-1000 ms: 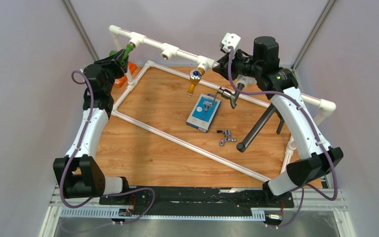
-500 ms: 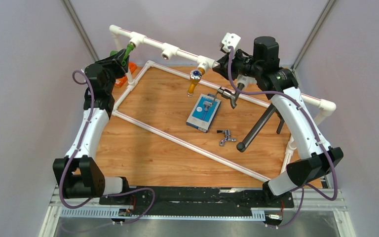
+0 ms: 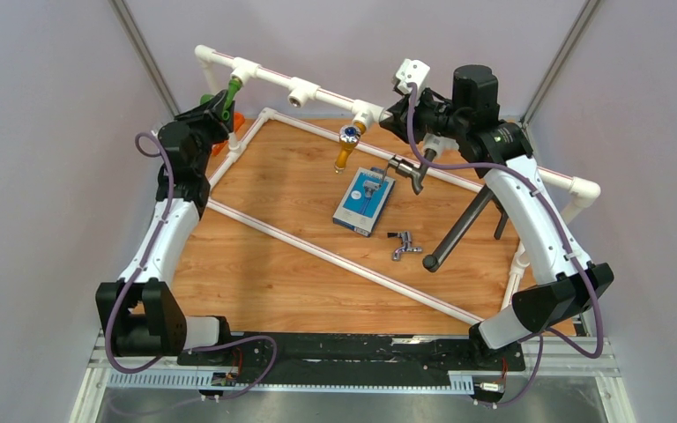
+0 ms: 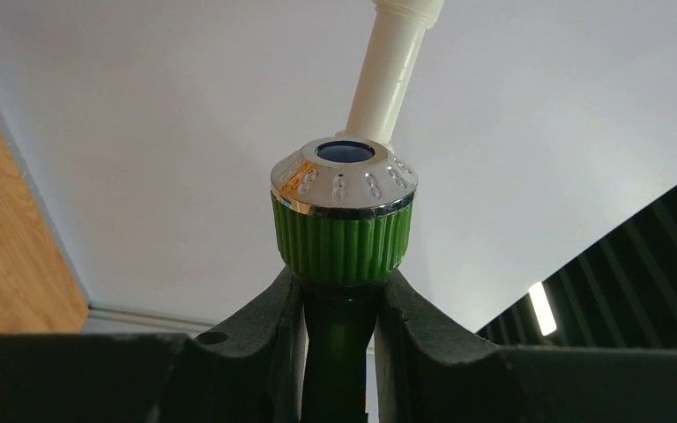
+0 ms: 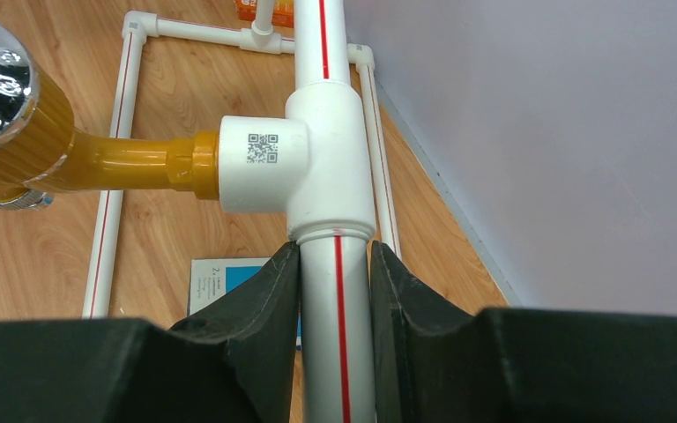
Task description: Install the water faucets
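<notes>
A green plastic faucet (image 3: 228,91) hangs from the left tee of the raised white pipe frame (image 3: 269,77). My left gripper (image 3: 219,106) is shut on its dark green stem just under the ribbed, chrome-capped knob (image 4: 342,238); the jaws (image 4: 339,282) press both sides. My right gripper (image 3: 394,109) is shut on the red-striped white pipe (image 5: 322,53) right below a tee (image 5: 317,167) that carries a yellow faucet (image 5: 97,163). A chrome faucet (image 3: 403,243) lies loose on the wooden table, and another metal one (image 3: 405,170) sticks out near the right gripper.
A flat blue-and-white box (image 3: 364,201) lies mid-table. Thin white pipes (image 3: 335,256) frame the board on the table. A dark stand rod (image 3: 458,227) leans at the right. An orange object (image 3: 238,121) sits by the left gripper. An empty tee (image 3: 300,92) is mid-rail.
My left arm has shifted slightly to the right and toward the rail while staying shut on the green faucet. The right arm has not moved.
</notes>
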Tool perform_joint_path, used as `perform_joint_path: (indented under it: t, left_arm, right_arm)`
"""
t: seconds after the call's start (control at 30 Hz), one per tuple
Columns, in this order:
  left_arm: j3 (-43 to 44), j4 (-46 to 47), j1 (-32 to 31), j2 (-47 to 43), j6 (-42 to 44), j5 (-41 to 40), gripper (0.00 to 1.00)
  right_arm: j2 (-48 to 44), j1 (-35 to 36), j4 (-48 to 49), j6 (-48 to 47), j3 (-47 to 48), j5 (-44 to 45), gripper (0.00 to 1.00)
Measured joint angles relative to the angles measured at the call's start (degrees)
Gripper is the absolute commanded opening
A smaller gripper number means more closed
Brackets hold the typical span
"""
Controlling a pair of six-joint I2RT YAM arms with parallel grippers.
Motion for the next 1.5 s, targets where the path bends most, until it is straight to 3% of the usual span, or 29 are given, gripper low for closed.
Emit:
perform_joint_path:
  t: [0.43, 1.03, 1.5]
  left_arm:
    - [-3.26, 6.64, -0.35, 0.90, -4.13, 0.11, 0.00]
    - [3.52, 0.83, -0.35, 4.24, -1.49, 1.11, 0.00]
    - [2.84, 2.36, -0.79, 4.48, -0.33, 0.57, 0.00]
  right_arm:
    - [-0.02, 0.00, 0.04, -0.02, -0.02, 0.04, 0.00]
    - [-0.13, 0.00, 0.96, -1.14, -0.50, 1.75, 0.00]
    - [-0.13, 0.00, 1.11, -1.64, -0.70, 1.90, 0.00]
